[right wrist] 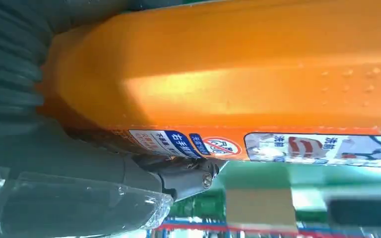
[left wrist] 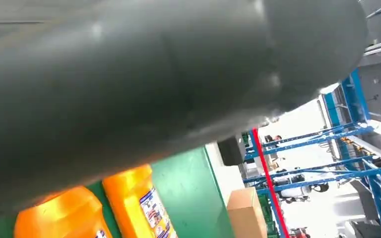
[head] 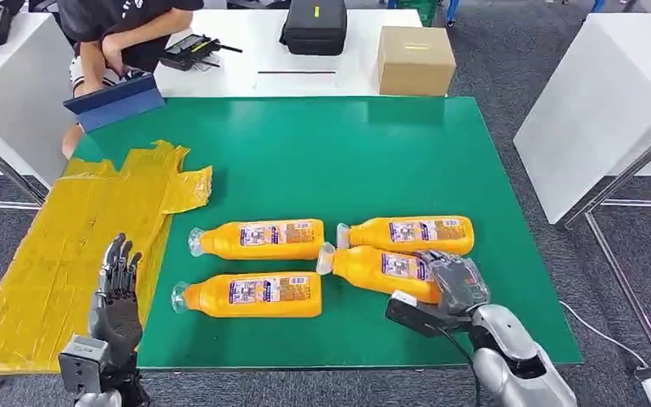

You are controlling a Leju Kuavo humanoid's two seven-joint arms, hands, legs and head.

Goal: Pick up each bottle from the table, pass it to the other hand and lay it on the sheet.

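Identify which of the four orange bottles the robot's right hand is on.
The near-right bottle, tilted, with its cap toward the table's middle. The right hand covers its base end; the other three bottles lie untouched, and the left hand is over the yellow sheet.

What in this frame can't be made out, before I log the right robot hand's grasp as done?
- Right robot hand: head view shows it on a bottle; the fingers' closure is hidden underneath.
- Right wrist view: the bottle blocks the fingers.
- Left wrist view: a blurred grey cover blocks most of the table.
- Bottle labels: too small to read in the head view.
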